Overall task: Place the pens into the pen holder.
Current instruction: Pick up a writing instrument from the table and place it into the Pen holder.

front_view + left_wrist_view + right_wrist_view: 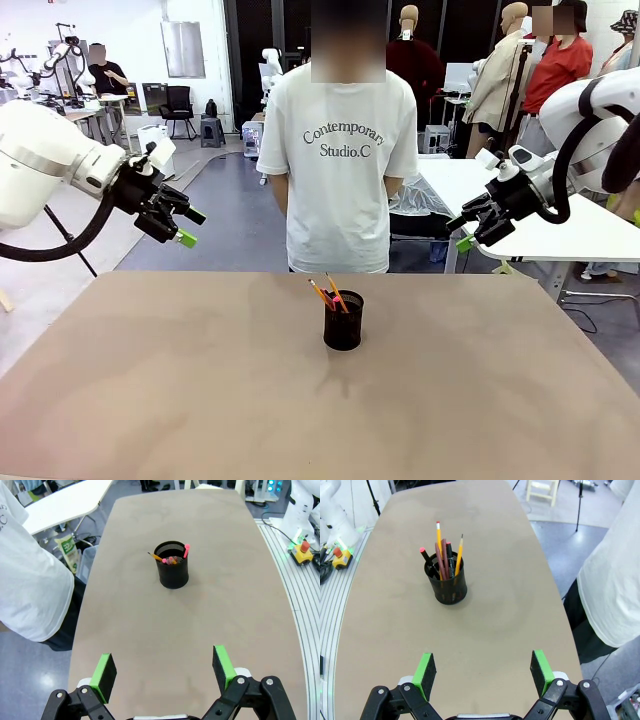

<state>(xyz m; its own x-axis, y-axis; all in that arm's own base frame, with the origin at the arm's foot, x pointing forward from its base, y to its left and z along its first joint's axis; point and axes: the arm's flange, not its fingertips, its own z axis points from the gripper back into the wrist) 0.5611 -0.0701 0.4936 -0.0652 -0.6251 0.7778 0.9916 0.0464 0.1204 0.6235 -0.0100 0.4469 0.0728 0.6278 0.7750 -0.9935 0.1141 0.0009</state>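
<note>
tan bench (150, 400) runs bare around the holder (343, 320), which stands upright at its middle. left of the holder, the left gripper (178, 225) hangs raised and open, empty. the pens (328, 294) already stand in the holder, tips leaning out over its rim. right of it the right gripper (463, 230) hangs raised, open and empty too. both grippers sit about equally far from the holder. behind the holder a person (342, 150) stands at the far edge. the task looks done.

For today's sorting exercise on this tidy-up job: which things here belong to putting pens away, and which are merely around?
Belong to the job:
- pens, already standing in the holder
- pen holder
- left gripper, open
- right gripper, open

Just around:
- table
- person standing behind it
</note>
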